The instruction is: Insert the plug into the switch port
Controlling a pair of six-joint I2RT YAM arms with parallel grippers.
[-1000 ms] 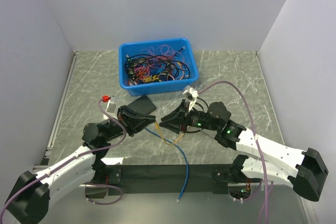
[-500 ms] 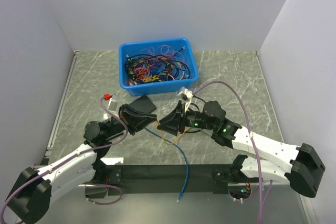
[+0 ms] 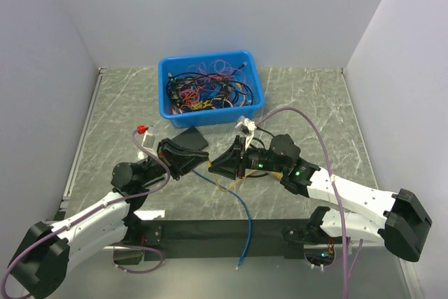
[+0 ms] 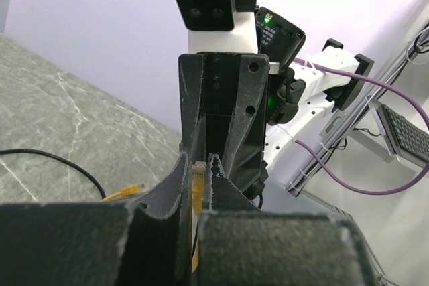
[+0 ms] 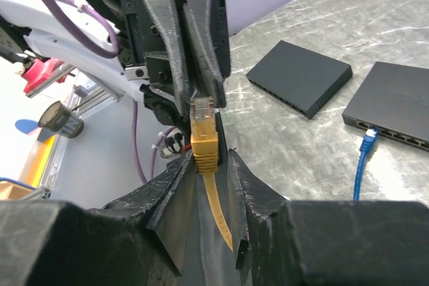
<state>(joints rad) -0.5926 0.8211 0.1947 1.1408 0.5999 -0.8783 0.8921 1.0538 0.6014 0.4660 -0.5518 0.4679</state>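
Note:
A yellow plug (image 5: 204, 135) stands between the fingers of my right gripper (image 5: 209, 154), its clear tip pointing at the left gripper's fingertips just beyond. One finger touches its boot and a narrow gap shows on the other side. In the left wrist view my left gripper (image 4: 199, 159) is shut on a yellow plug (image 4: 199, 180). From above, the left gripper (image 3: 194, 162) and right gripper (image 3: 215, 166) meet tip to tip over a yellow cable loop (image 3: 224, 188). A black switch (image 3: 190, 138) lies just behind them. The right wrist view shows two switches (image 5: 299, 77) (image 5: 392, 102).
A blue bin (image 3: 210, 64) full of tangled cables stands at the back. A blue cable (image 3: 245, 222) runs from under the grippers to the near edge, and its plug (image 5: 366, 142) lies by a switch's ports. Another yellow plug (image 4: 127, 190) lies on the marble table (image 3: 308, 103).
My right arm has dipped a little, keeping its fingertips close to the left gripper's. The left arm has hardly moved and has stayed shut.

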